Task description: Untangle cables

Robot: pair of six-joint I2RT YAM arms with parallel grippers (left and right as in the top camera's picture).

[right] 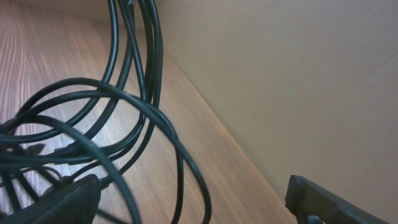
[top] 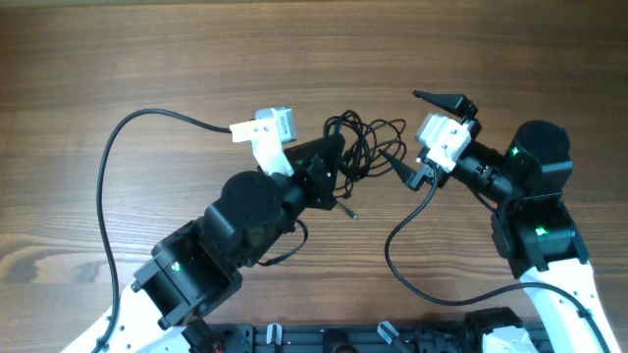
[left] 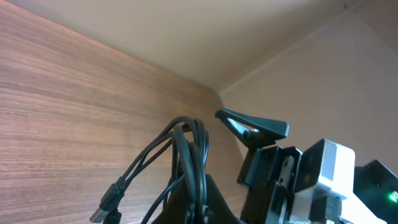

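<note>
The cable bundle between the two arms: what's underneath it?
Under the cables only bare wooden table shows. The left pincer grips one side of the bundle, covering the strands there; the open right pincer reaches its other edge. One plug dangles below.

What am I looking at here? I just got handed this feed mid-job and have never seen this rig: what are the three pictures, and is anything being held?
There are two robot arms at a wooden table, each ending in a two-finger gripper. The overhead picture looks straight down; the other two come from cameras on each wrist, looking along that arm's own fingers.

In the middle is a bundle of thin black cables, looped together. The left gripper is shut on the cables; its wrist view shows strands rising from its fingers, with a loose plug hanging at lower left. The right gripper is open, one finger at the edge of the bundle, the other well clear. In its wrist view the loops hang close in front.

The thicker black wires curving off the white camera units belong to the robot.
</note>
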